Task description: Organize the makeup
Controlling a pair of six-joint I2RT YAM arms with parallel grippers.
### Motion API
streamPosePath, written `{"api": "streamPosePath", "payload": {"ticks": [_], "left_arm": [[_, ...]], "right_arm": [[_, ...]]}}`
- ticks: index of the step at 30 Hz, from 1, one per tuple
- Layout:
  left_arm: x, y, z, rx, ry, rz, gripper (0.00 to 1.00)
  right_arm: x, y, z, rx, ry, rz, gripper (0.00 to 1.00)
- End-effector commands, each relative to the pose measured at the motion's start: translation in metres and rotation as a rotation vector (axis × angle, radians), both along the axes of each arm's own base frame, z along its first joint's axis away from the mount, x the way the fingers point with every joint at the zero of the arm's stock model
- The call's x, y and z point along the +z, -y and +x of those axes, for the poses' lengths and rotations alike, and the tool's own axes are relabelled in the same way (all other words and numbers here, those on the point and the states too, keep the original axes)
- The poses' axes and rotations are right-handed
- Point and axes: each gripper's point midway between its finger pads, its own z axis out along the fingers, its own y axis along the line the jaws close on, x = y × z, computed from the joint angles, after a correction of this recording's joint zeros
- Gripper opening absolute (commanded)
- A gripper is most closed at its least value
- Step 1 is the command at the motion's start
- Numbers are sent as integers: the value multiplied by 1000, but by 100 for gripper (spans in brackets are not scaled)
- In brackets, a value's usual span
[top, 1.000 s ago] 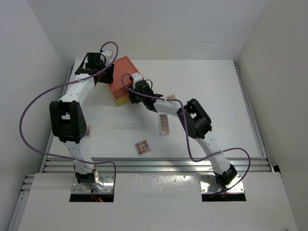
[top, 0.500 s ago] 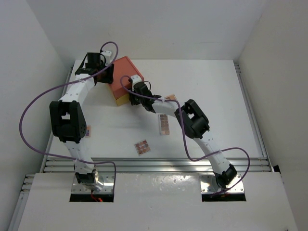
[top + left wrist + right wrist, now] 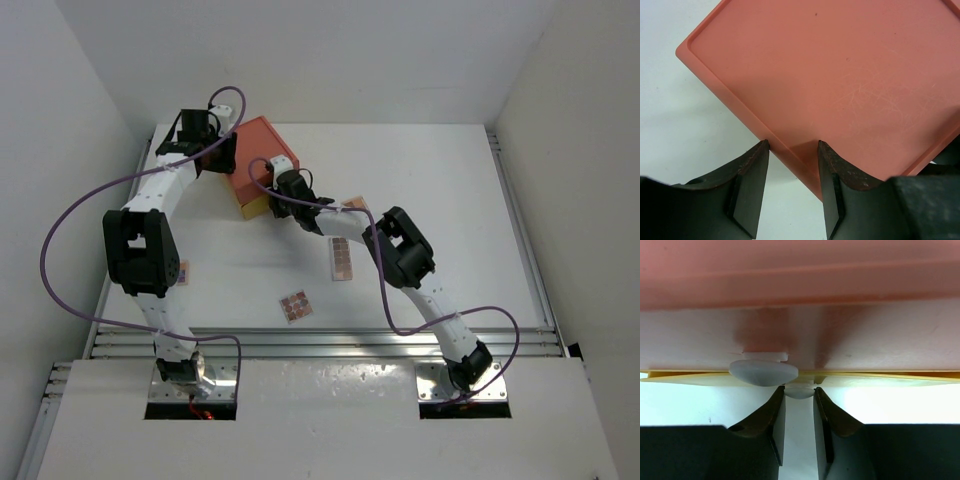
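Right tool [image 3: 799,397] on knob [image 3: 799,390], palettes [image 3: 342,258] apart

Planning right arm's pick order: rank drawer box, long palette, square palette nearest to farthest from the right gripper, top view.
1. drawer box, back left, right at the right gripper.
2. long palette, in the middle, to the gripper's right.
3. square palette, toward the near edge.
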Motion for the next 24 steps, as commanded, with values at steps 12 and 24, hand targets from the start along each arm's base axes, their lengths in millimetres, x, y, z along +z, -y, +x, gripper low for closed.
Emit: {"api": "streamPosePath", "payload": {"ticks": [12, 24], "left_arm": [[-39, -10, -18, 24, -150, 6, 48], [-44, -11, -18, 31, -159, 12, 48]], "right_arm": [[45, 28, -26, 51, 141, -44, 1], [33, 61, -115, 121, 81, -73, 1]]}}
